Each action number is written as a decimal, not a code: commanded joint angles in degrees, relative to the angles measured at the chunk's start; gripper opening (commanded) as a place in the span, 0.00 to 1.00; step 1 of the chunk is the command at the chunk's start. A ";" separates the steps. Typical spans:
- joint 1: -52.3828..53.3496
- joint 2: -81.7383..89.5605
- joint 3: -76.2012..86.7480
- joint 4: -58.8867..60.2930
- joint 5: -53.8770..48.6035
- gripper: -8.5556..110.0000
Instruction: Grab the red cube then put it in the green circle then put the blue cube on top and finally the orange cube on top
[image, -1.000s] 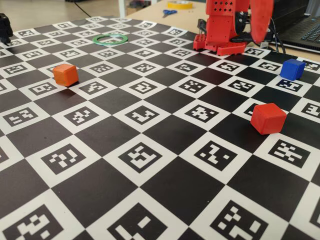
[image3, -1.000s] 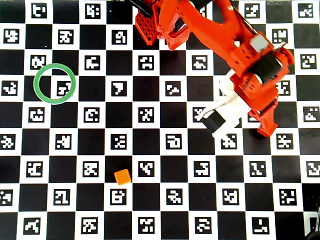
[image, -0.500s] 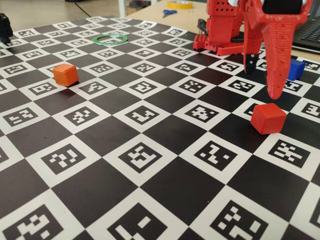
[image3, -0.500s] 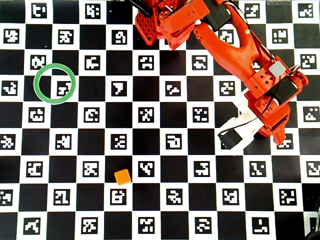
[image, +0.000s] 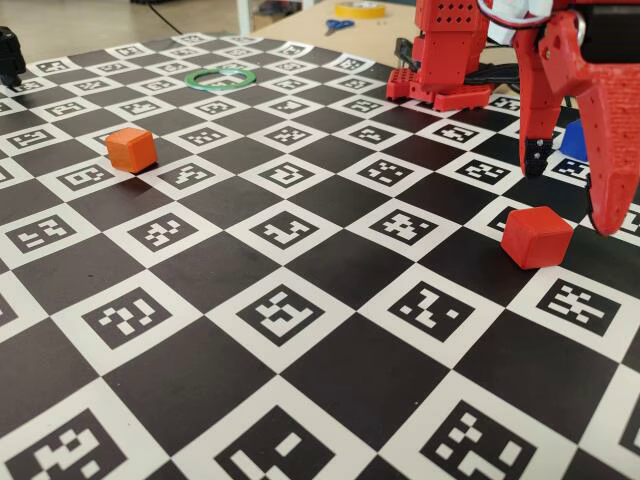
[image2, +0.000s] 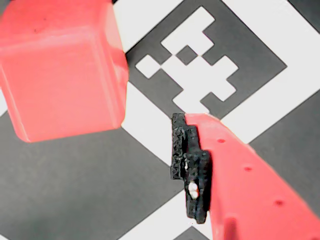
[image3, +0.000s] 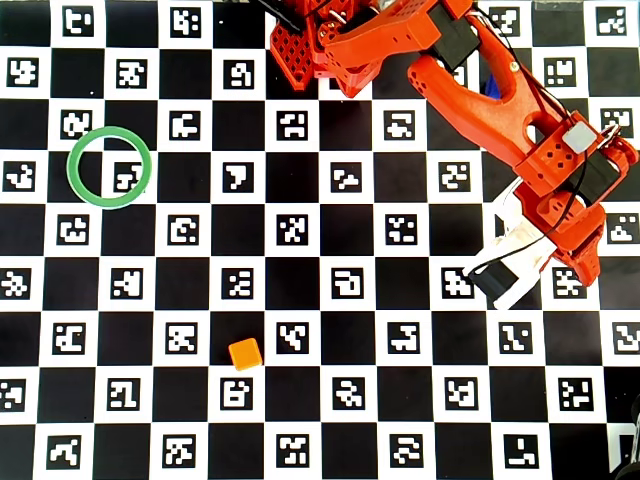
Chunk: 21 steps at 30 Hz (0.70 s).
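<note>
The red two-finger gripper (image: 570, 195) hangs with its jaws spread and empty, just above and behind the small matte red plastic cube (image: 537, 237), which sits on the checkerboard marker mat (image: 300, 260); in the wrist view that cube (image2: 60, 70) lies beside one black-padded fingertip (image2: 190, 167), apart from it. Seen from the red cube in the fixed view, the deep-blue plastic cube (image: 573, 140) is behind, mostly hidden by the arm, the bright orange plastic cube (image: 131, 149) far to the left, and the thin light-green ring (image: 224, 76) far back left. The likely risk is a finger landing on the cube's top or nudging it aside, as the jaws do not yet straddle it. No readable writing; the mat bears only coded square markers
</note>
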 joint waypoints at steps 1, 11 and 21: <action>-0.70 1.23 -4.92 -1.23 -0.53 0.50; -0.18 -1.49 -4.75 -4.57 -1.76 0.49; -0.35 -3.52 -5.10 -6.59 -2.29 0.44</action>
